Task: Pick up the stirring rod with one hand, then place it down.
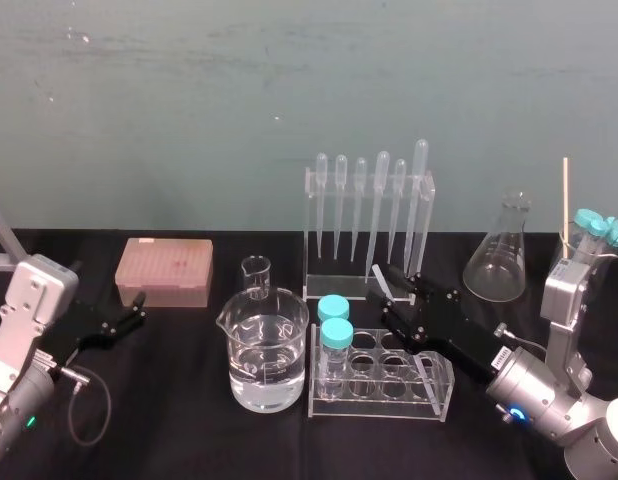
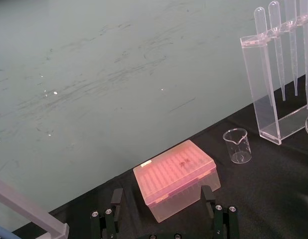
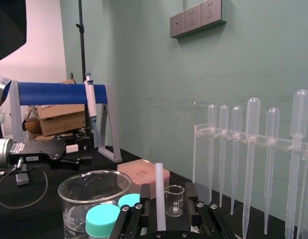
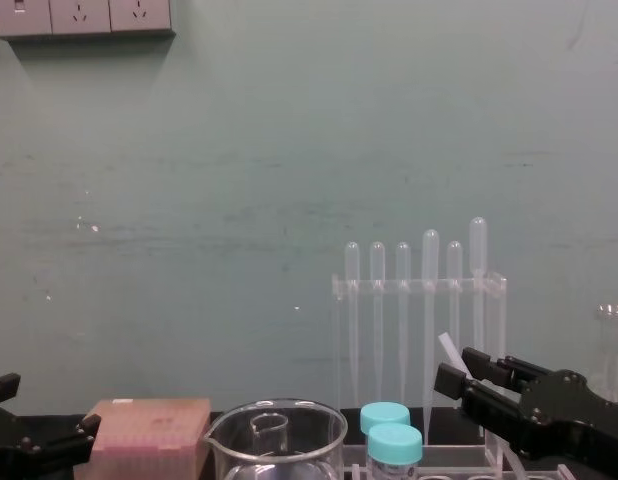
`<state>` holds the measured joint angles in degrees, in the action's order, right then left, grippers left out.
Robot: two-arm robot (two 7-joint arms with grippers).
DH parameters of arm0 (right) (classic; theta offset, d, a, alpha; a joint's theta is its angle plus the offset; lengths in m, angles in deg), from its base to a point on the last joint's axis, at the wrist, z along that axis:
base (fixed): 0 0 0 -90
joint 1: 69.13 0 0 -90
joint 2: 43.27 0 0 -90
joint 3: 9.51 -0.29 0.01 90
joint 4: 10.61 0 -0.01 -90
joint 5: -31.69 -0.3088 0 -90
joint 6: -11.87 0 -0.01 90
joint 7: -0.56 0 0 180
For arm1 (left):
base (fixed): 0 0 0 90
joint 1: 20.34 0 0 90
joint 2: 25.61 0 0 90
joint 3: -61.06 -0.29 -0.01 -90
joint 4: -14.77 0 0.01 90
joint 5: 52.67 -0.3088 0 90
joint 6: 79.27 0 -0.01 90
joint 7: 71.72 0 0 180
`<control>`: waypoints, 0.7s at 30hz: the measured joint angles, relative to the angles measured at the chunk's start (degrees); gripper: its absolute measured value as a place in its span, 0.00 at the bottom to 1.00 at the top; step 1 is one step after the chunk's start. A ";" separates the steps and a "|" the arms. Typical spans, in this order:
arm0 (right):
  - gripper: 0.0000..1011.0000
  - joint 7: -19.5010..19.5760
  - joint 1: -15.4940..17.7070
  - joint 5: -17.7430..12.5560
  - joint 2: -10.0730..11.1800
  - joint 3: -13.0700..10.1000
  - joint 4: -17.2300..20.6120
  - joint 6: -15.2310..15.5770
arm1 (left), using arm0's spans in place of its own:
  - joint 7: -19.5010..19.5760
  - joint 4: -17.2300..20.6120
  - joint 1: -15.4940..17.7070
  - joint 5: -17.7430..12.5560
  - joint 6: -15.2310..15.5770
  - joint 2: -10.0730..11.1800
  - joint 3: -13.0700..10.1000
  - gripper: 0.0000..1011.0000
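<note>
white stirring rod (image 3: pixel 160 196), resting in the tube rack, tilted

Right end effector (image 3: pixel 167 199): black fingers (image 3: pixel 144 193) flank the stirring rod (image 3: pixel 160 189), which is released and leans between them. Just behind the rod are a small beaker (image 3: pixel 174 200) and a pink tip box (image 3: pixel 144 175). A large glass beaker (image 3: pixel 93 196) sits beside two teal-capped vials (image 3: pixel 102 219). Six pipettes (image 3: pixel 252 129) hang in a clear rack (image 3: pixel 243 135) near the green wall (image 3: pixel 159 89).

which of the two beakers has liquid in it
The large beaker, in front beside the tube rack, is about half full of clear liquid; the small beaker behind it is empty. The right gripper has released the stirring rod in that rack.
</note>
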<state>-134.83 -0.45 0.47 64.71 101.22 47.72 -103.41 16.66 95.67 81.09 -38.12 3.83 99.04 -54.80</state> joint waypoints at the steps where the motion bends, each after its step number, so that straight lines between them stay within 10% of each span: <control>1: 0.45 0.00 0.01 -0.01 0.00 0.00 0.00 0.00 | 0.00 0.00 0.00 0.00 0.00 0.00 0.00 0.99; 21: 0.99 0.27 0.55 0.23 0.24 -0.22 2.31 -0.74 | 0.00 0.00 0.00 0.00 0.00 0.00 0.00 0.99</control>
<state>-134.56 0.09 0.70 64.94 101.00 50.03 -104.15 16.66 95.67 81.09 -38.13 3.83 99.04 -54.80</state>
